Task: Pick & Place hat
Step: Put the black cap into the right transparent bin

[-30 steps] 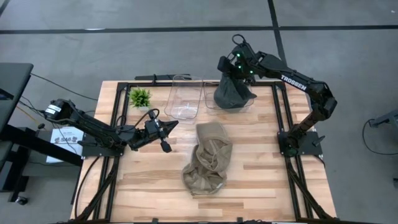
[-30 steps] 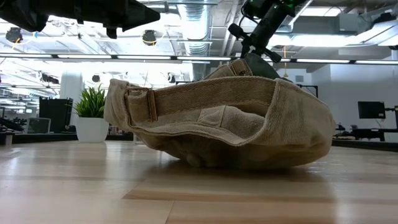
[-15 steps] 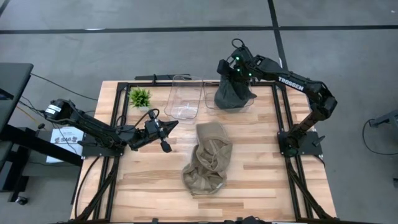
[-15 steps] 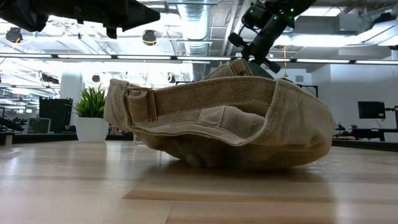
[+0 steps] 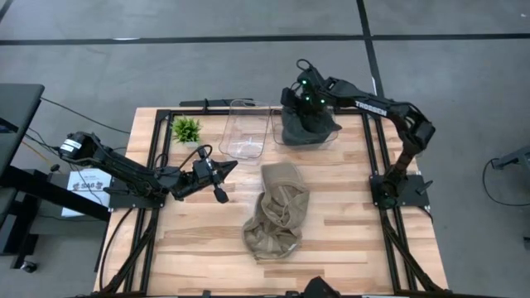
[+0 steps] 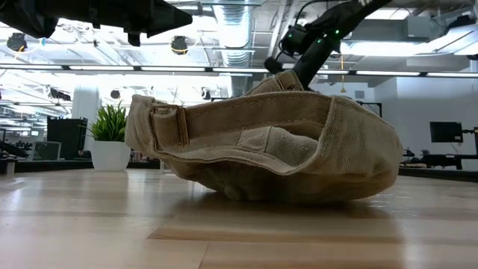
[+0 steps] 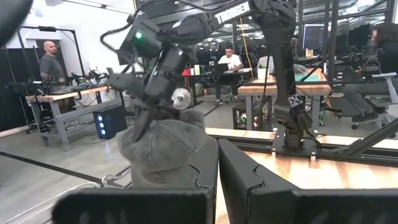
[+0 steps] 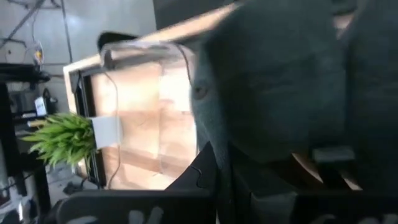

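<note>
A dark grey hat point(image 5: 310, 128) sits in the right of two clear bins, at the table's far edge. My right gripper point(image 5: 301, 98) stands over it, shut on its top; the left wrist view shows the same gripper point(image 7: 144, 106) and hat point(image 7: 165, 146) from across the table. A tan hat point(image 5: 277, 211) lies crumpled on the table's middle, its strap and buckle point(image 6: 179, 123) facing the low camera. My left gripper point(image 5: 222, 178) waits, shut, raised over the table's left half and apart from both hats. My right gripper pinches the grey hat at its top point(image 7: 152, 121), coming from above and slanting down. In its own wrist view the grey cloth point(image 8: 273, 81) bulges past the fingers point(image 8: 208, 165) and hides the place of contact. The hat's lower part rests in the bin.
An empty clear bin point(image 5: 244, 128) stands left of the one with the grey hat. A small potted plant point(image 5: 186, 128) sits at the far left corner. Black rails frame the wooden table point(image 5: 356, 240). People sit at desks in the room beyond.
My right gripper has moved a little toward the table's left over the bin, still shut on the grey hat. The hat has shifted left with it and been lowered. The tan hat and the left arm have kept still.
</note>
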